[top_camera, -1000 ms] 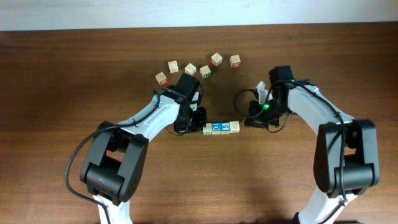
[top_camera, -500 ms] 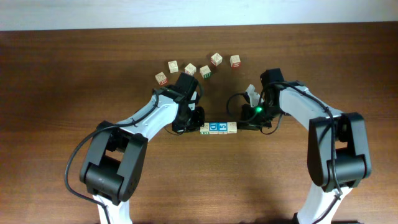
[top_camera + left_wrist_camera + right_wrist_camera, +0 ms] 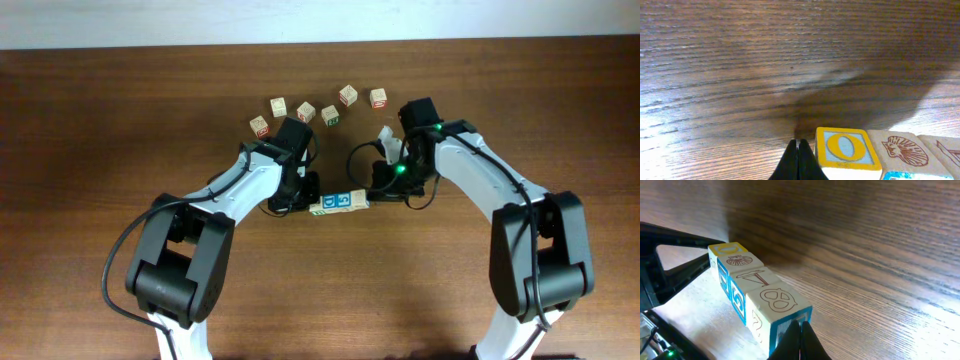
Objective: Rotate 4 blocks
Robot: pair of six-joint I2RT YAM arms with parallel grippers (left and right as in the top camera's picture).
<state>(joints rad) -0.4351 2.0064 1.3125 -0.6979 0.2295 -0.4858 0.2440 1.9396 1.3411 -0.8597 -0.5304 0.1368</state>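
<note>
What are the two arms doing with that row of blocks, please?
Both arms are working on the row of four blocks. The left arm's fingers, shut, sit at the end by the O block; the right arm's fingers, also shut, are set against the opposite end. The row lies slightly askew. Six other blocks sit loose behind.

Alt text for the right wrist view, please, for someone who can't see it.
Four wooden alphabet blocks lie in one tight row on the wood table, running from bottom centre up to the left. The shut right fingers meet the near end, at the pretzel-printed block; the dark left fingers sit at the far, yellow-topped end.
</note>
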